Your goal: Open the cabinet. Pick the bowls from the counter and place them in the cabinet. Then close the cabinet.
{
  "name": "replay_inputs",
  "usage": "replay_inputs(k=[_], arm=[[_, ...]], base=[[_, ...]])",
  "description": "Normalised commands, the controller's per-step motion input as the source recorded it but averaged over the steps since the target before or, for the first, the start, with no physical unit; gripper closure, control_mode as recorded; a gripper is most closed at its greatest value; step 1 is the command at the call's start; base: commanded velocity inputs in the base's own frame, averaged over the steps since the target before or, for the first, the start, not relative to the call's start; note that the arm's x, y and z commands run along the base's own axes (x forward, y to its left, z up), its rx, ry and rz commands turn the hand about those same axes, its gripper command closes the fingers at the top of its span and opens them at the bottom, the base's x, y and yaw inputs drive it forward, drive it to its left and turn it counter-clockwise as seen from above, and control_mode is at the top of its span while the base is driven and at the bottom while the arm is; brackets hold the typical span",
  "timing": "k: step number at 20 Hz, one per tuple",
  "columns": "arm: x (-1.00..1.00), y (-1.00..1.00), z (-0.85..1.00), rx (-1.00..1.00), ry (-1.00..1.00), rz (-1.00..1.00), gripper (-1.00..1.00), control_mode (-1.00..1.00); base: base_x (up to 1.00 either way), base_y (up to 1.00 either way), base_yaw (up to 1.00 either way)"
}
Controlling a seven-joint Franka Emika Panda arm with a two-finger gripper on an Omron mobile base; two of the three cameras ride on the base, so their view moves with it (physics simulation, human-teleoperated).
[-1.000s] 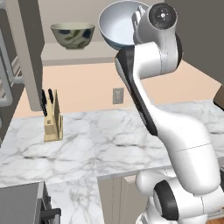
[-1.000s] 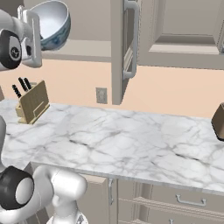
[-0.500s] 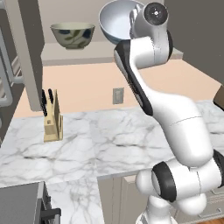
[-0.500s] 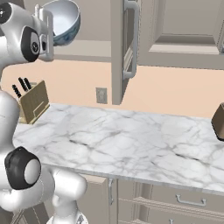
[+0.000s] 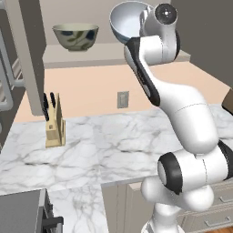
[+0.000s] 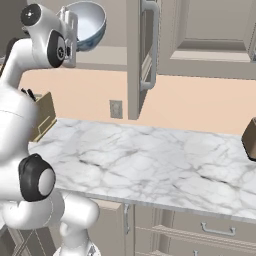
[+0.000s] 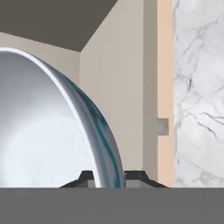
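At frame top, claw clamped on blue bowl has moved right toward cabinet; marble desk below.

Knife block on white marble counter; olive-beige bowl on cabinet shelf.

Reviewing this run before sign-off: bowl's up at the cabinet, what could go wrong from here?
1. The tool pinches only the thin rim of the pale blue bowl, which hangs tilted on its side; it may slip or swing.
2. The olive bowl already sits on the cabinet shelf; setting down too far left could knock it.
3. The open cabinet door stands close by; a wide arm swing might hit it.
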Motion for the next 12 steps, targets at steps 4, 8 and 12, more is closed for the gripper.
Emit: replay_inputs(k=[4,8,12], arm=[[0.06,-0.34,-0.17,0.03,0.00,0.00,1.00,-1.00],[0.06,-0.13,-0.20,0.07,-0.02,0.00,1.00,-1.00],[0.09,-0.01,-0.20,0.03,0.00,0.00,1.00,-1.00]], base=[[0.00,0.00,0.00],[0.00,0.00,0.00],[0.00,0.00,0.00]])
